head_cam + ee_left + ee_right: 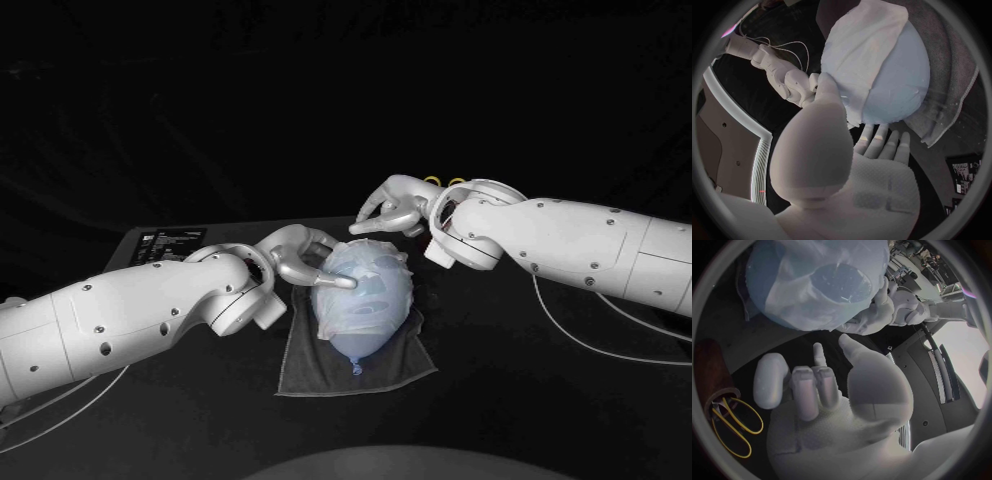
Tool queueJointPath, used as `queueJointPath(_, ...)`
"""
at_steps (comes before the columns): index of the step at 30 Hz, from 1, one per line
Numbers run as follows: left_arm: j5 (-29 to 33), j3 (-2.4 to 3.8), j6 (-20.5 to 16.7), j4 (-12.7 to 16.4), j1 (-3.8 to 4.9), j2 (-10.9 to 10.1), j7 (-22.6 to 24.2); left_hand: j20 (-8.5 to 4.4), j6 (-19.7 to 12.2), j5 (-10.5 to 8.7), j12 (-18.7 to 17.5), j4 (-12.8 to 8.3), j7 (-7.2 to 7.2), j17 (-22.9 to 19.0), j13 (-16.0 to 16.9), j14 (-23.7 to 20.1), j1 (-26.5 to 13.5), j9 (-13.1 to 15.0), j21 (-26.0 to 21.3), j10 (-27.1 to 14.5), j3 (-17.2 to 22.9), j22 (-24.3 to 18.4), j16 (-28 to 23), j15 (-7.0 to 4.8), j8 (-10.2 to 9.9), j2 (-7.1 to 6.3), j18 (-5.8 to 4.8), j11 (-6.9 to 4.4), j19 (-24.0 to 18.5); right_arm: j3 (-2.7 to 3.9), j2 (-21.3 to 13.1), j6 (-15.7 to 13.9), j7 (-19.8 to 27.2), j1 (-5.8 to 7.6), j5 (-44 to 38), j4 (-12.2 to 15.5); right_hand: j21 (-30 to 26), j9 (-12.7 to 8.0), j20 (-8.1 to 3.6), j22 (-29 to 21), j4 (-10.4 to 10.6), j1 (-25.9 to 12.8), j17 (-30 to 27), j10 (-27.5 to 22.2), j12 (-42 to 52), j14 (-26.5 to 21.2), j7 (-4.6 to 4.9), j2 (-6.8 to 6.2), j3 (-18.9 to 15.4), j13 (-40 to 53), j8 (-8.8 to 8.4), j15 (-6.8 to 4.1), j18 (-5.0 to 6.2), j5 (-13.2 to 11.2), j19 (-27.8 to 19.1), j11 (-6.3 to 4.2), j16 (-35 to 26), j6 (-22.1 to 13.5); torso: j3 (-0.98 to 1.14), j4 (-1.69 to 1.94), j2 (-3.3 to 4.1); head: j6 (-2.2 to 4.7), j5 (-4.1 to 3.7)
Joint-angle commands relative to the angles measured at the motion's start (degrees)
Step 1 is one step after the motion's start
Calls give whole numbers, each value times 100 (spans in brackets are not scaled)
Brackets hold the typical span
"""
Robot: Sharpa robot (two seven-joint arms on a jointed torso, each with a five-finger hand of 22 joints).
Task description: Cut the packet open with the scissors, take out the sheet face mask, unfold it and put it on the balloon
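A pale blue balloon [361, 318] lies on a dark grey towel [389, 368] at the table's middle. The white sheet mask [364, 272] is draped over its far half; an eye hole shows in the right wrist view on the mask [807, 295]. My left hand [306, 260] is at the balloon's left side, one finger pressing the mask's edge, the thumb [826, 92] against the balloon [901, 85]. My right hand [392, 208] hovers just past the balloon's far end, fingers half curled, holding nothing [829, 390]. Yellow-handled scissors [731, 422] stand in a brown cup behind it.
A dark flat card with white print [166, 243] lies at the table's left, behind my left arm. The towel [954, 95] spreads beyond the balloon on both sides. Thin cables [606, 345] trail from my right arm.
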Motion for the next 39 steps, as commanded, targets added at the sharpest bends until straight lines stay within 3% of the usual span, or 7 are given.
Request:
queueJointPath(1,31,-25,188,21,-23,24,-30,-12,49,1,30,1,788,9,4,27,44,9,11,37,15,-8,2,-5,15,-4,80,18,-8,1,17,909,204,0,276,-43,13,-36,61,19,145,5,1508,598,39,607,19,-69,-194,1510,-76,43,-3,7,-2,40,22,-56,1,0,8,7,0)
queueJointPath(8,31,-25,188,22,-23,26,-31,-12,49,1,30,1,788,9,4,27,44,9,11,37,15,-8,2,-5,15,-4,80,18,-8,1,70,1373,163,1,187,-104,17,-104,100,46,436,251,1508,598,39,607,34,-63,-526,1510,-189,64,0,8,7,58,22,-40,0,-2,6,1,-10)
queueJointPath(13,33,-25,187,22,-23,24,-31,-12,59,1,34,1,789,11,4,36,55,14,11,39,21,-8,4,-5,26,-2,84,19,-8,0,98,1510,139,1,103,-133,23,-122,102,63,475,498,1508,598,39,607,29,-11,-611,1510,-205,63,-2,8,15,56,22,27,-3,0,7,-10,-11)
queueJointPath(19,40,-26,187,12,-23,19,-31,-12,59,1,34,1,789,11,4,36,55,14,11,39,21,-8,4,-5,26,-2,84,19,-8,0,49,1584,230,0,55,-58,25,-109,64,83,482,869,1508,598,39,607,-48,123,-700,1510,-98,7,-1,8,24,-7,22,392,-1,1,5,-23,-1)
queueJointPath(26,44,-27,185,-12,-23,12,-32,-12,66,2,37,1,789,17,4,54,60,16,11,41,24,-9,8,-4,32,-1,86,19,-9,0,-59,1538,390,0,0,96,40,-142,0,117,319,1330,1508,598,39,607,-146,249,-649,1510,-63,-70,-7,10,41,-92,22,674,2,-2,2,-37,10)
queueJointPath(32,54,-33,181,-21,-23,8,-32,-11,74,2,44,1,791,21,4,69,71,19,11,49,42,-7,12,-2,40,2,89,22,-7,-1,-121,1349,499,-1,-85,173,71,-136,-108,166,3,1866,1508,598,39,607,-343,604,-240,1510,75,-204,-16,12,72,-262,22,1076,5,-4,0,-42,5)
queueJointPath(39,70,-35,190,-5,-23,8,-30,-11,74,2,44,1,791,21,4,69,71,19,11,49,42,-7,12,-2,40,2,89,22,-7,0,-135,977,538,-1,-106,173,94,-86,-191,206,-194,1937,1508,598,39,607,-410,769,57,1510,190,-273,-28,13,96,-334,22,1196,0,0,4,-55,-11)
